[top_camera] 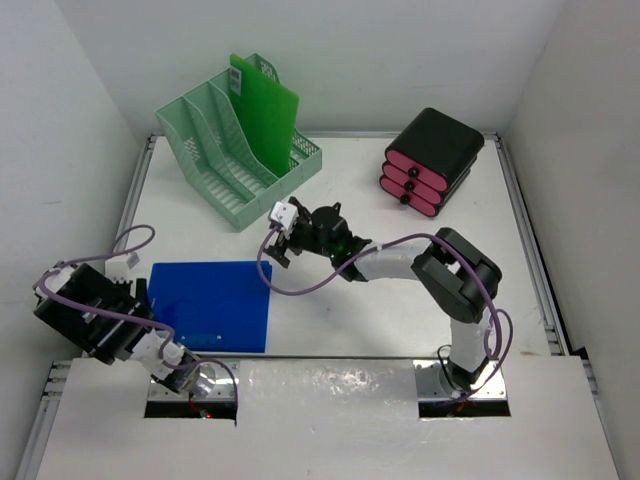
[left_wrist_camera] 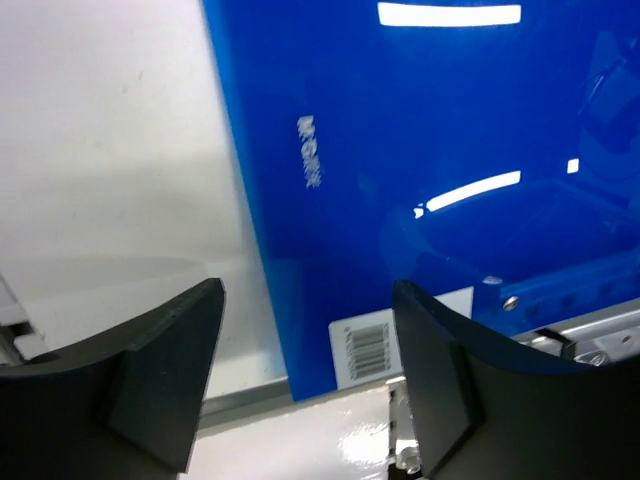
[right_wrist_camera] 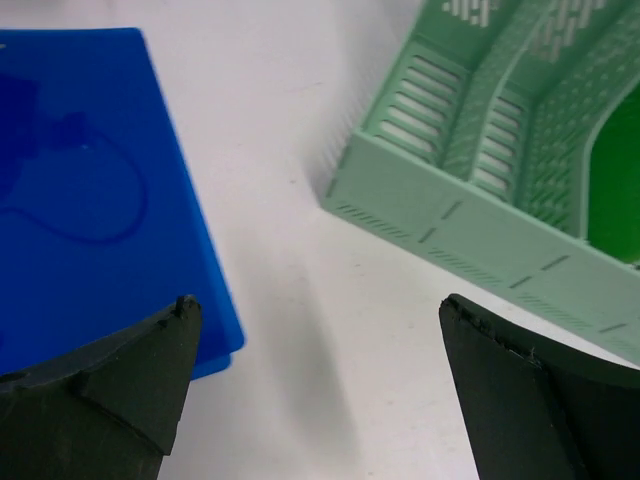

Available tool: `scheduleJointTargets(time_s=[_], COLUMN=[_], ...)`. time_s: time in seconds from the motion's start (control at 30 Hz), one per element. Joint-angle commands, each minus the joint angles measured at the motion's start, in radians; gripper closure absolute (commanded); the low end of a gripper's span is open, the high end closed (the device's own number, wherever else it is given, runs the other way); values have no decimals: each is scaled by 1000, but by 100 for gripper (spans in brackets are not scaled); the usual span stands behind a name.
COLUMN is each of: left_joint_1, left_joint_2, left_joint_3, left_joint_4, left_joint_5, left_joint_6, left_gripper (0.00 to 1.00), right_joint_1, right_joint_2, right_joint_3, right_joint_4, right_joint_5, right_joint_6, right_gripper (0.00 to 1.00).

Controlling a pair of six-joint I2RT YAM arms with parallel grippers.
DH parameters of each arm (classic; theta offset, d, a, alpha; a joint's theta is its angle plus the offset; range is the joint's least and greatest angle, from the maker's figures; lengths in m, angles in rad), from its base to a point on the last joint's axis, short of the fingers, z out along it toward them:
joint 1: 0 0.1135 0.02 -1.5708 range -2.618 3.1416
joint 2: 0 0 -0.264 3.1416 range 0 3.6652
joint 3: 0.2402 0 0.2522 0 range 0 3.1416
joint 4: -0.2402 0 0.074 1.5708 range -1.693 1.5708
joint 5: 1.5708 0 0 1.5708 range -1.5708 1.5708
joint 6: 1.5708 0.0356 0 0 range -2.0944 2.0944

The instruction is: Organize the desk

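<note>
Left hand (left_wrist_camera: 307, 300) first: its two black fingers (left_wrist_camera: 150, 370) are spread apart with nothing between them, and it sits low at the near edge of the big white rectangular counter (top_camera: 380, 200) with silver metal rails. Right below it in the wrist view is the near corner of a flat glossy blue plastic folder (left_wrist_camera: 450, 150). That corner carries a small white barcode sticker (left_wrist_camera: 365, 348), but the digits are too small to read. Higher up the folder there's some faint pale lettering (left_wrist_camera: 310, 152) running sideways, and I honestly can't make out what it says.

Right hand (right_wrist_camera: 318, 305) is wide open too, gripping nothing. It hovers over bare counter, between the blue folder's far right corner and the mint-green plastic mesh file rack (top_camera: 225, 150). It doesn't touch either one. A purple cable (top_camera: 300, 285) loops off that arm.

The rack stands toward the far left of the counter, at an angle. A bright green plastic folder (top_camera: 265, 110) stands upright in its rightmost slot as seen from the top camera. It has a little white barcode label (top_camera: 237, 78) at its top corner, also unreadable.

Over at the far right, well apart from everything else, sits a black drawer unit with three pink drawer fronts (top_camera: 433, 160).

The counter itself fills the space between the white walls, with all of this lying on it.
</note>
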Motion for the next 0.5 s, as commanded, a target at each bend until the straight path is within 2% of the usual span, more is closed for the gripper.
scheduleJointTargets(time_s=[0.0, 0.1, 0.27, 0.33, 0.47], left_joint_1=[58, 103, 103, 105, 103], left_joint_2=[5, 54, 57, 57, 83], left_joint_3=[-5, 0, -32, -38, -40], left_joint_4=[-35, -91, -139, -150, -159], left_joint_5=[-1, 9, 34, 34, 13], left_joint_6=[103, 141, 198, 212, 224], left_gripper=[35, 46, 50, 58, 68], right_joint_1=[12, 53, 115, 132, 158], right_joint_2=[-49, -46, -20, -17, 0], right_joint_3=[-15, -55, -54, -92, -144], right_joint_4=[3, 37, -33, 5, 50], right_joint_5=[24, 58, 93, 95, 108], right_joint_6=[9, 42, 78, 141, 176], right_gripper=[1, 1, 1, 1, 1])
